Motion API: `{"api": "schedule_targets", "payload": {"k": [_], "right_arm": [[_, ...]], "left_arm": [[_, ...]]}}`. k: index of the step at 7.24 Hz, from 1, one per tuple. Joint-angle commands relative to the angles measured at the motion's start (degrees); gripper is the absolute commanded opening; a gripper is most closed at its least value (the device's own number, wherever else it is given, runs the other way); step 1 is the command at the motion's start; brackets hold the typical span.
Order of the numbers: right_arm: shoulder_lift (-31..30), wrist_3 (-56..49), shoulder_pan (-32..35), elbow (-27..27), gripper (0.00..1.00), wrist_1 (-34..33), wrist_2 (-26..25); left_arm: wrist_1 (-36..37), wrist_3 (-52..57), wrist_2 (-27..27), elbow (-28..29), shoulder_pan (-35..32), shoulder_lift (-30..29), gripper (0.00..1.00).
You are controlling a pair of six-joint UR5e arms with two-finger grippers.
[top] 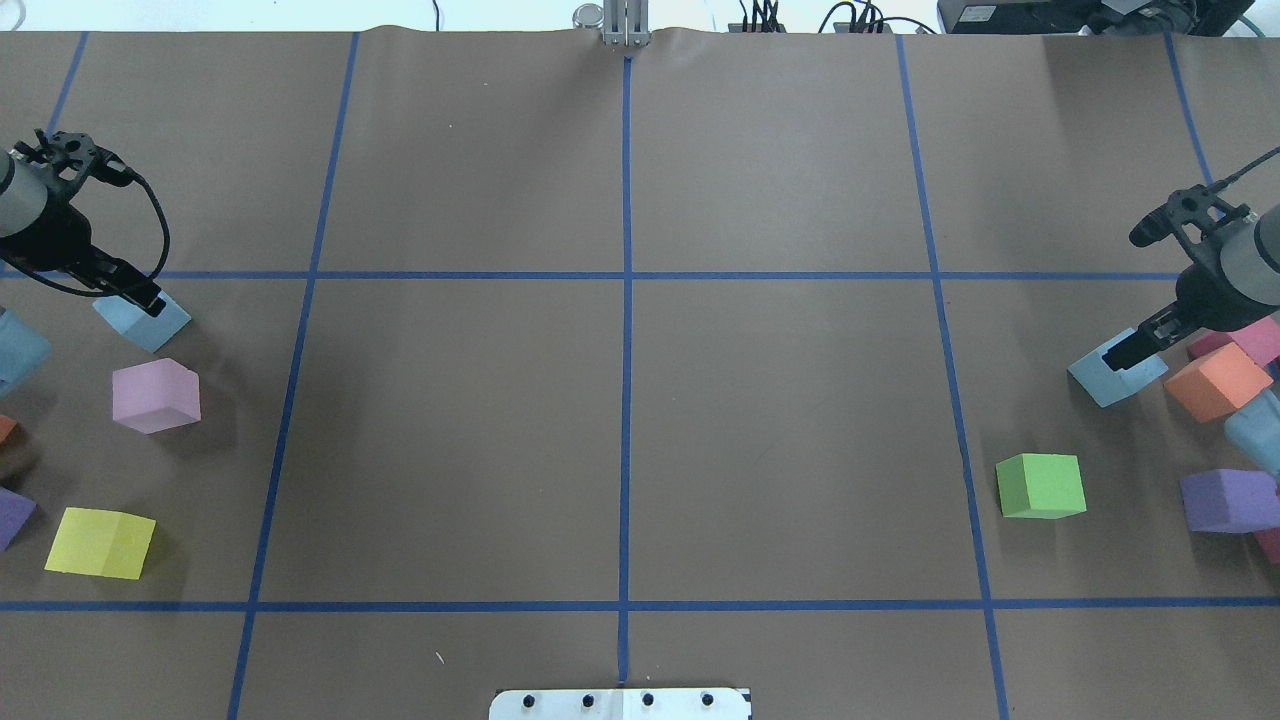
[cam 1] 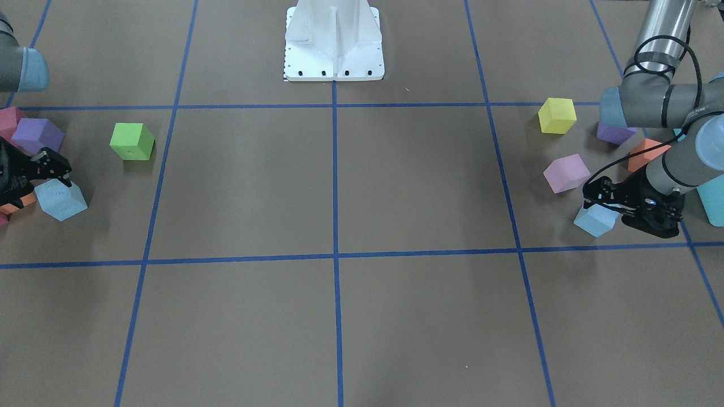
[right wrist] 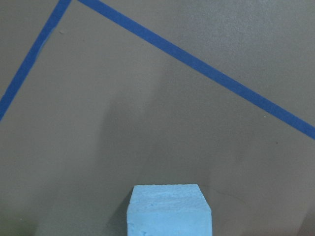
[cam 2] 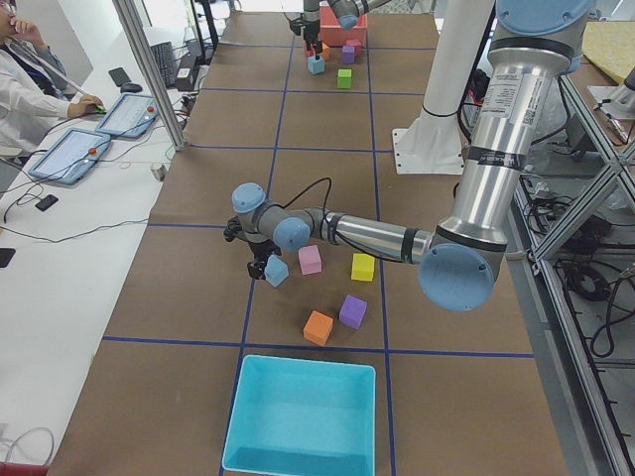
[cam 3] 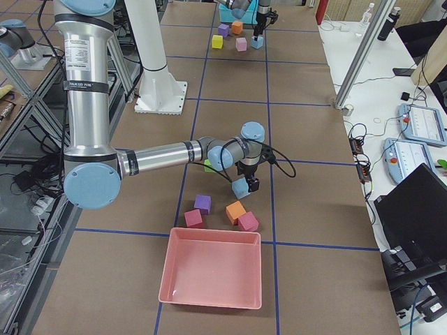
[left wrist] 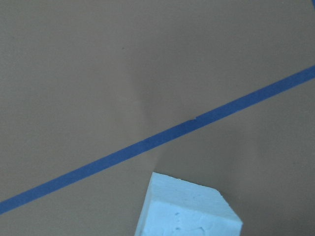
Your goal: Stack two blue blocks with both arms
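My left gripper (top: pixel 132 297) is open above one pale blue block (top: pixel 150 322) at the table's far left, low over the paper. It also shows in the front view (cam 1: pixel 613 204) with the block (cam 1: pixel 594 221) on the table. My right gripper (top: pixel 1132 348) is open above the other blue block (top: pixel 1108 378) at the far right; in the front view the block (cam 1: pixel 61 201) rests on the table. Each wrist view shows only its block's top at the bottom edge, left (left wrist: pixel 189 209) and right (right wrist: pixel 167 211); the fingers are hidden there.
By the left gripper lie a pink cube (top: pixel 155 396), a yellow cube (top: pixel 100 542) and a turquoise box (cam 2: pixel 303 416). By the right gripper lie an orange cube (top: pixel 1215 382), a green cube (top: pixel 1041 486), a purple cube (top: pixel 1228 500) and a pink tray (cam 3: pixel 213 272). The white base (cam 1: pixel 334 45) stands mid-table.
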Motion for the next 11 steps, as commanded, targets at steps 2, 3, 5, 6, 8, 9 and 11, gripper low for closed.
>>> {"api": "schedule_targets", "payload": {"k": [2,3,5,6,8,9,11], "right_arm": [[0.07,0.17,-0.63,-1.74,0.98,0.01,0.1],[0.07,0.26,-1.07,-1.83,0.99,0.01,0.1],[0.07,1.83,-2.3,-1.83,0.98,0.01,0.01],[0.07,1.93,-2.66,-1.83,0.98,0.01,0.01],[-0.01,1.66,-3.1,-2.7,0.95,0.7,-0.08],[0.07,1.66,-3.53,-3.14,0.9,0.88,-0.16],[0.16,1.14,-4.06,-3.06,0.7,0.97,-0.34]], "left_arm": [[-0.22,-0.21,-0.01,-0.01,0.09,0.28,0.98],[-0.22,-0.21,-0.01,-0.01,0.09,0.28,0.98],[-0.22,-0.21,-0.1,-0.01,0.09,0.37,0.98],[-0.22,-0.21,-0.1,-0.01,0.09,0.37,0.98],[-0.14,-0.12,-0.27,0.08,0.09,0.37,0.98],[-0.14,-0.12,-0.27,0.08,0.09,0.37,0.98],[-0.22,-0.04,-0.27,0.08,0.09,0.37,0.98]]}}
